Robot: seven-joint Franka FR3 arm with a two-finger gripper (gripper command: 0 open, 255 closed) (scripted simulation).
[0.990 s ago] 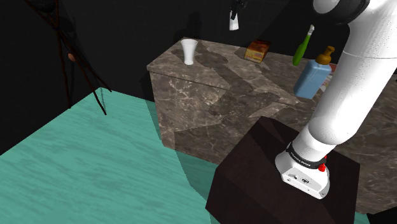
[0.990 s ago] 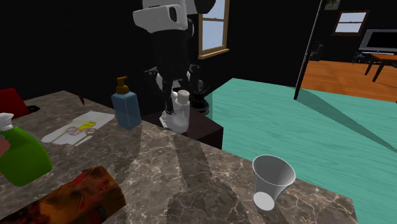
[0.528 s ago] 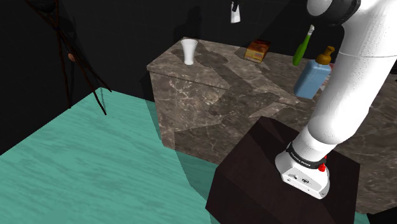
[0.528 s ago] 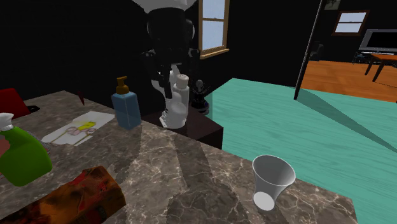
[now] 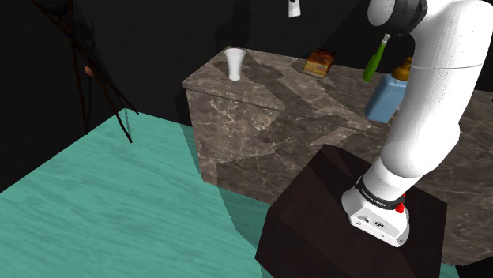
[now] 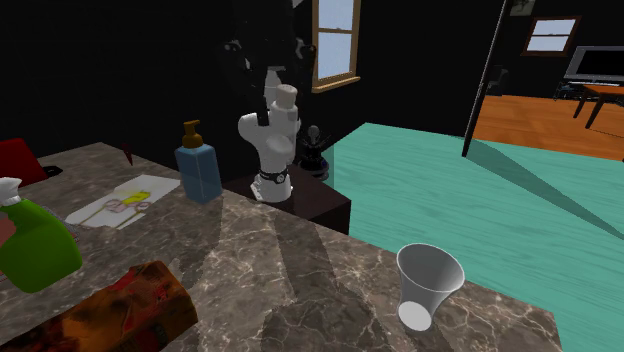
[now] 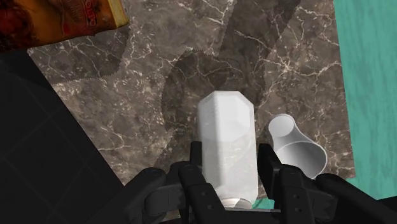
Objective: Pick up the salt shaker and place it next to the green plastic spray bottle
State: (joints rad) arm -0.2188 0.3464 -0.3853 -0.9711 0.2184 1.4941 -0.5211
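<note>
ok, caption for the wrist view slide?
Gripper holds the white salt shaker over the marble counter, near a white cup.

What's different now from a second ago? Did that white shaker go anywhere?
The gripper, shut on the salt shaker, has lifted it steadily higher above the marble counter. Nothing was let go. The white cup, blue pump bottle, green spray bottle and orange box all stayed where they were.
</note>
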